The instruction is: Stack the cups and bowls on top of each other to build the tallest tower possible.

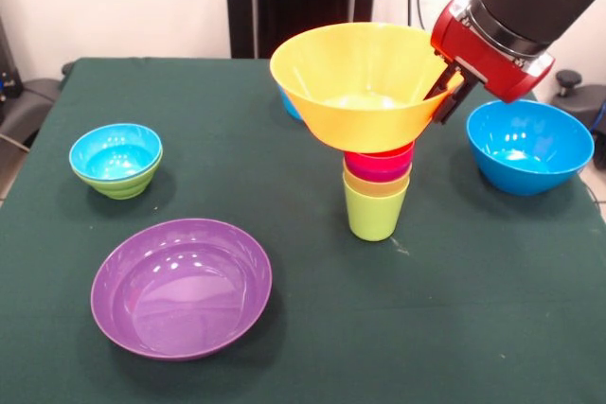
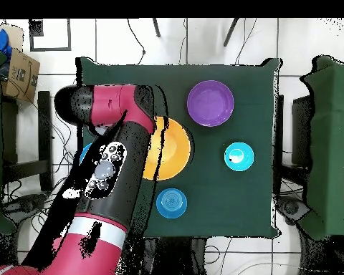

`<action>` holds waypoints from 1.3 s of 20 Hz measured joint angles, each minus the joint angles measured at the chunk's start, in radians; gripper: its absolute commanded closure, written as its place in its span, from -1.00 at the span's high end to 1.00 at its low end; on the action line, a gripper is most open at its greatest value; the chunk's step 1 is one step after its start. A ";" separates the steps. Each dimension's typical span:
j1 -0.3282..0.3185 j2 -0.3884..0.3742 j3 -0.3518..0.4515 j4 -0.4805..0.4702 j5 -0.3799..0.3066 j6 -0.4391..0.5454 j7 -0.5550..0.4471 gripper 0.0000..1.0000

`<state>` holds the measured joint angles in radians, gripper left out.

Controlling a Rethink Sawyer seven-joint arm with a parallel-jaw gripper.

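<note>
Glossy yellow-orange bowl (image 1: 355, 84) sits, seemingly tilted, atop the tower (image 1: 377, 191).

Red arm (image 2: 110, 172) over yellow-orange bowl (image 2: 173, 147), purple bowl (image 2: 211, 103) beyond

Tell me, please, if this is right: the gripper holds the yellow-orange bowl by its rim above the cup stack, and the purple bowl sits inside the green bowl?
Not quite. In the front view the small blue bowl sits inside the green bowl; the purple bowl lies alone.
</note>
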<state>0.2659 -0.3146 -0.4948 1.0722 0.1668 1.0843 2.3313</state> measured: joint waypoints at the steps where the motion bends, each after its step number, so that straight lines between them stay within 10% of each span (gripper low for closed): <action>1: 0.000 0.000 0.000 0.000 0.000 0.000 0.000 -1.00; 17: 0.000 0.000 -0.002 0.000 0.000 0.000 0.000 -1.00; 18: 0.000 0.001 -0.003 0.000 0.000 0.000 0.000 1.00; 26: 0.013 0.006 -0.029 -0.001 0.000 0.000 0.000 1.00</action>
<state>0.2794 -0.3089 -0.5238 1.0716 0.1666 1.0845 2.3313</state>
